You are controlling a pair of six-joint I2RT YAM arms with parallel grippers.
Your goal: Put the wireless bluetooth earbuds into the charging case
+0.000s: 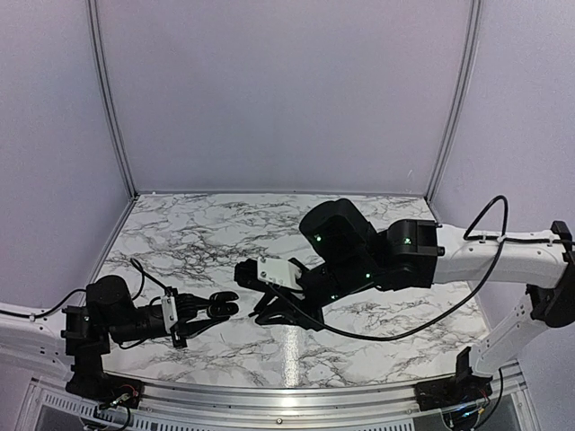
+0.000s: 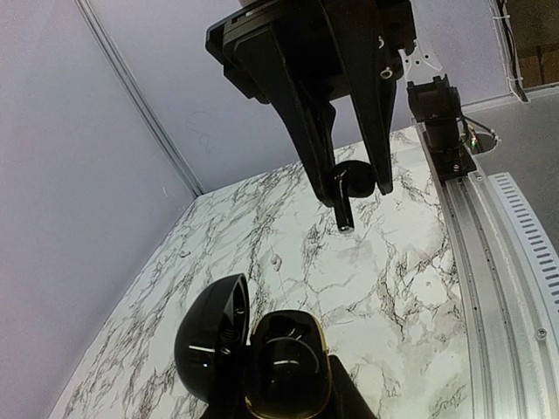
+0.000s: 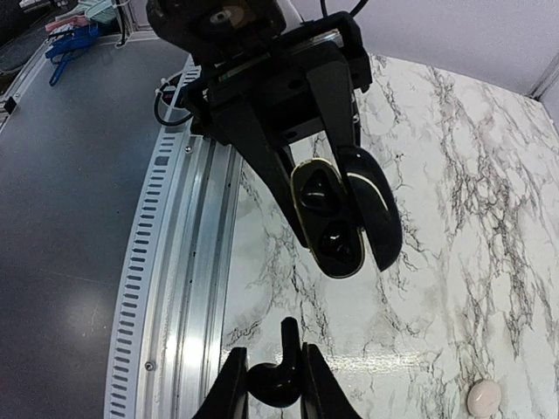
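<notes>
The charging case (image 2: pixel 281 371) is glossy black with a gold rim, and its lid (image 2: pixel 212 336) stands open. My left gripper (image 1: pixel 222 307) is shut on it and holds it above the marble table; it also shows in the right wrist view (image 3: pixel 330 218). My right gripper (image 3: pixel 276 388) is shut on one black stemmed earbud (image 3: pixel 278 382), stem pointing at the case. In the left wrist view that earbud (image 2: pixel 348 185) hangs between the right fingers (image 2: pixel 307 140), a short gap from the case. I cannot tell whether the second earbud sits inside the case.
A small cream-white pebble-like object (image 3: pixel 483 398) lies on the marble table (image 1: pixel 216 233), at the lower right of the right wrist view. An aluminium rail (image 3: pixel 188 262) runs along the near table edge, below both grippers. White walls enclose the back and sides.
</notes>
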